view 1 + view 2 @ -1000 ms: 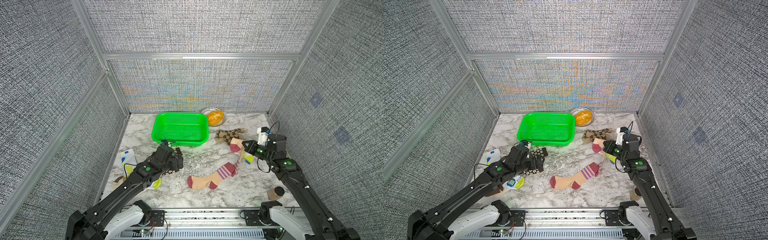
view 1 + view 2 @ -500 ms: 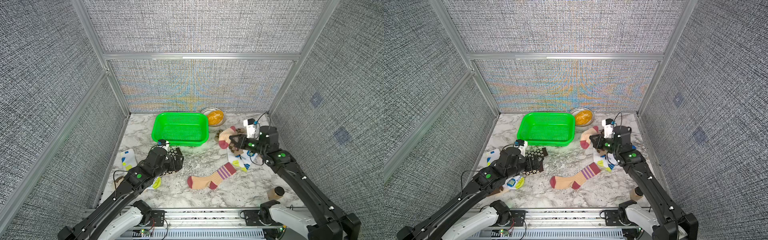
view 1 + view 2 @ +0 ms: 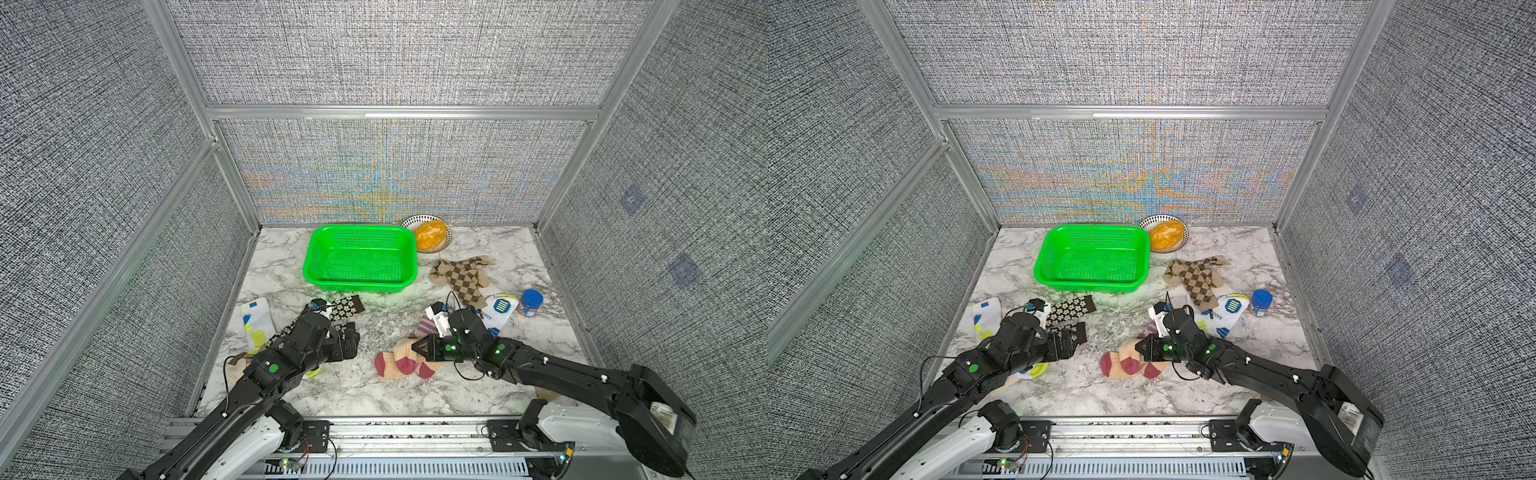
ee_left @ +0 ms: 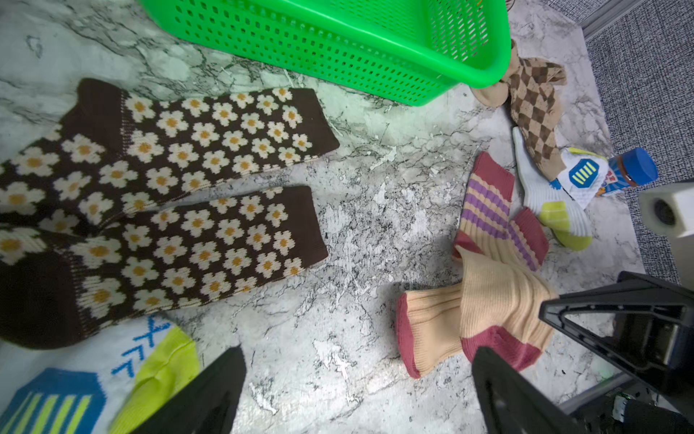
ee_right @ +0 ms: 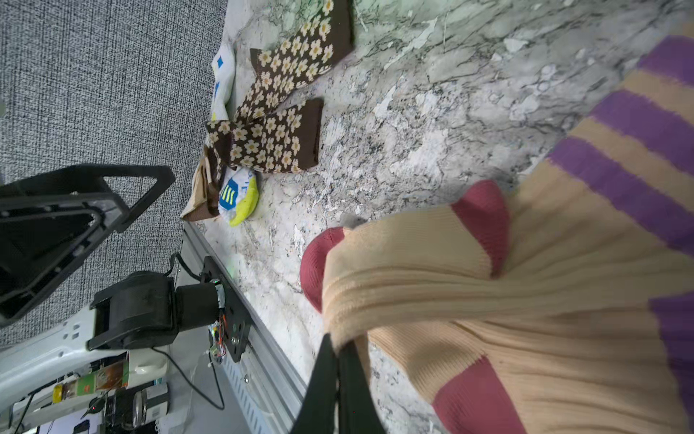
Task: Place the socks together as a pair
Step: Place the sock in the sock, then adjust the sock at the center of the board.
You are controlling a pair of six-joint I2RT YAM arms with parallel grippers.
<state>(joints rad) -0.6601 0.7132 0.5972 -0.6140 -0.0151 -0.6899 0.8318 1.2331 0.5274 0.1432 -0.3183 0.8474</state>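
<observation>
While my right gripper (image 3: 417, 348) is pinched shut on one peach sock (image 4: 499, 297), that sock lies draped across its twin (image 4: 428, 330) at the front middle of the table (image 3: 353, 392) (striped ends touching); my left gripper (image 3: 352, 341) hangs wide open, holding nothing, just beside the flowered socks (image 4: 195, 150).

Readable text: none.
Jar (image 4: 621, 174) label: blurred print, right edge of frame.
White sock (image 4: 540, 191) badge: blue hexagon, yellow bars.
</observation>
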